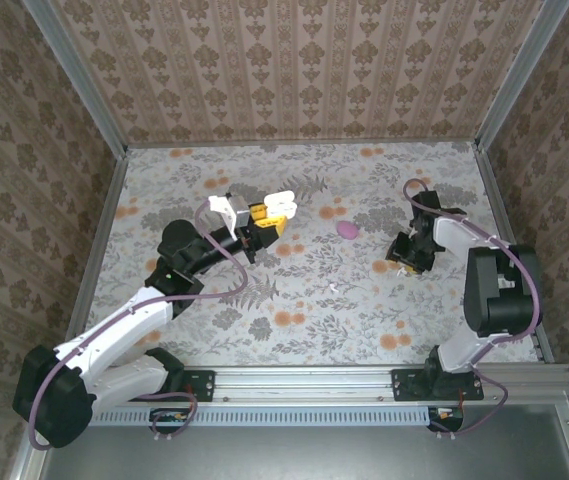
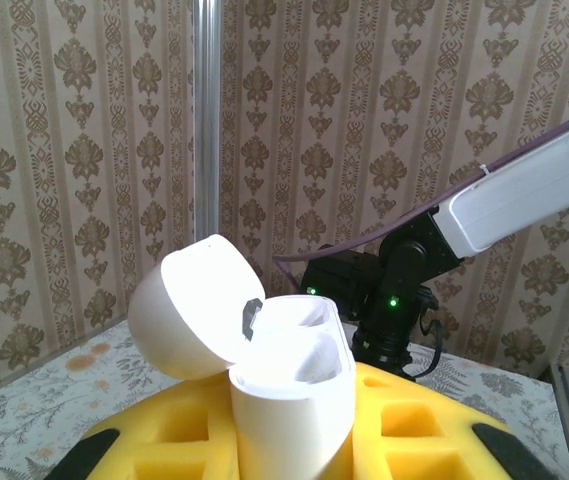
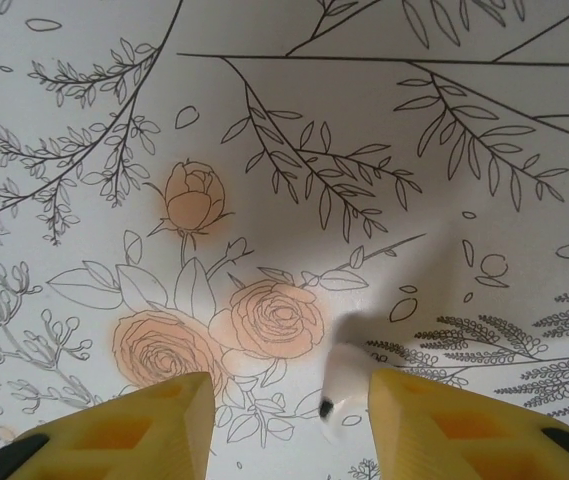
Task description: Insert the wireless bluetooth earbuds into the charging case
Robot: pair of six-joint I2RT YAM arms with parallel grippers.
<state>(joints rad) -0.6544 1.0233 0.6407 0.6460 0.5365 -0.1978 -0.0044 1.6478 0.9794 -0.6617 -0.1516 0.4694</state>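
Note:
My left gripper (image 1: 263, 216) is shut on the white charging case (image 2: 294, 400), holding it upright above the table's left middle. The case's lid (image 2: 186, 308) is swung open to the left, and the pockets inside look white and bare. My right gripper (image 3: 289, 392) is down at the floral cloth on the right (image 1: 410, 250), open. One small pinkish-white earbud (image 3: 345, 385) with a dark tip lies on the cloth between its yellow fingers. It sits right against the right finger (image 3: 444, 425) and well away from the left one.
A pink oval pebble-shaped item (image 1: 347, 229) lies on the cloth between the two arms. A tiny pale speck (image 1: 332, 288) lies nearer the front, too small to identify. Patterned walls with metal frame posts (image 1: 499, 95) enclose the table.

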